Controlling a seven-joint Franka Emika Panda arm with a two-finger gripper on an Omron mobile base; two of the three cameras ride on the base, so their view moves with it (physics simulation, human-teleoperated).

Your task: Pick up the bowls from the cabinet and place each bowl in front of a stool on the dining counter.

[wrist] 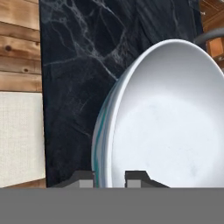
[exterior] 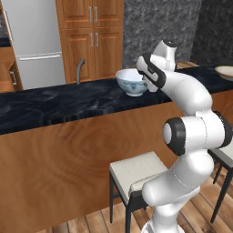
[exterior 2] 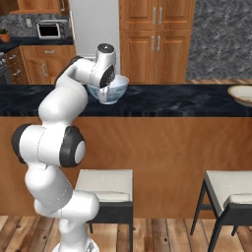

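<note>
A deep white bowl (exterior: 132, 82) with blue patterning sits upright, mouth up, on the black marble desk (exterior: 54, 107) above a cream stool (exterior: 135, 172). The pincer (wrist: 109, 177) is open astride its rim. Far right rests a beige bowl (exterior 2: 242, 94).

I'm working in a home kitchen, rendered rather than real: a long counter (exterior: 54, 102) with a black veined marble top and wood side runs across my view, with padded stools (exterior 2: 105, 185) drawn up to it. Behind it I see a silver fridge (exterior: 34, 41), tall wood cupboards (exterior 2: 156, 39) with silver handles, a toaster oven (exterior 2: 50, 29) on a drawer-fronted counter, grey stone walls (exterior: 157, 27) and plank flooring (exterior: 200, 211).
</note>
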